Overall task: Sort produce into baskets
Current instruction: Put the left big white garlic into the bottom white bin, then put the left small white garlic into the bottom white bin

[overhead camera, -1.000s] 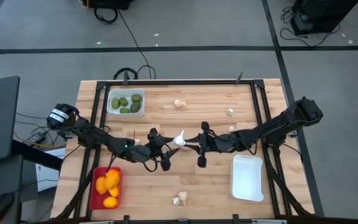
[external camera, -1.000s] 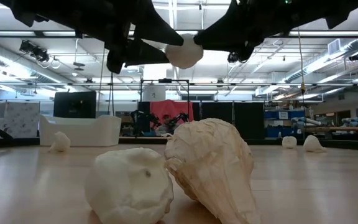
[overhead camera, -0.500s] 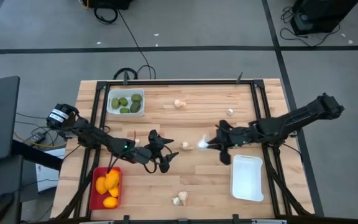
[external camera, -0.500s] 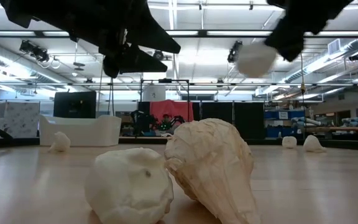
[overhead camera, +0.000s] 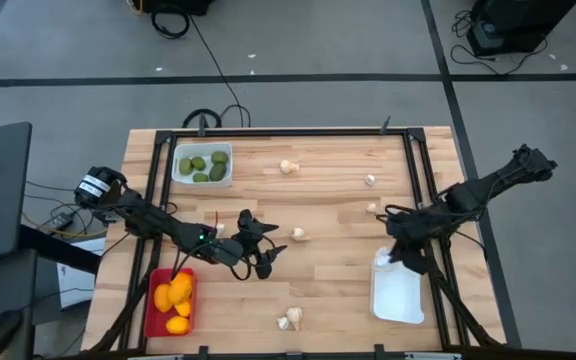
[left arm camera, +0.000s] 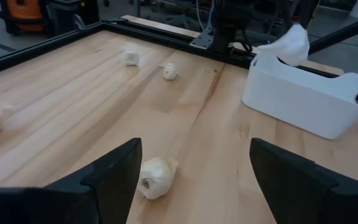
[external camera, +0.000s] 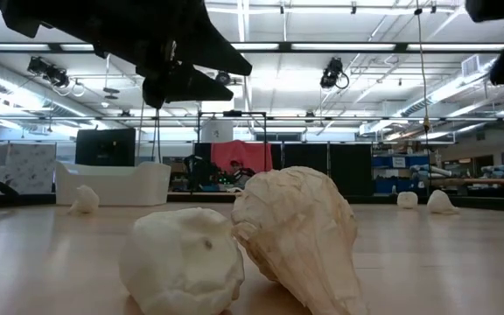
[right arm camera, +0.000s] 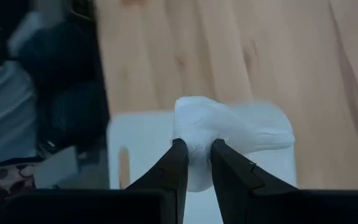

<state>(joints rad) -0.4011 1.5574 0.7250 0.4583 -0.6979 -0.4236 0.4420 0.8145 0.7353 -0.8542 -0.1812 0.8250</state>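
Red tray [overhead camera: 154, 318]: at the near left corner of the surface [overhead camera: 328, 290], beside and below the left arm, holding yellow-orange fruits [overhead camera: 173, 295].

White tray with green fruits [overhead camera: 203, 165]: at the far left of the surface, well apart from both grippers; dark green oval fruits [overhead camera: 208, 166] lie inside it.

Left gripper [overhead camera: 268, 250]: over the left-centre of the surface, jaws standing open with nothing between them. One garlic piece [left arm camera: 156, 177] lies on the wood just ahead of these jaws, close to one finger but not in contact.

Loose garlic on the surface: one far piece [overhead camera: 287, 167] beyond the left jaws, a near pair [overhead camera: 289, 319] at the front edge, and two small pieces [overhead camera: 371, 181] toward the far right, all well apart from either gripper.

Right gripper [right arm camera: 194, 163]: over the far end of the empty white tray [overhead camera: 399, 290] on the right side, jaws closed on a white garlic piece [right arm camera: 207, 130]. The piece sits above the tray, clamped between both fingertips.
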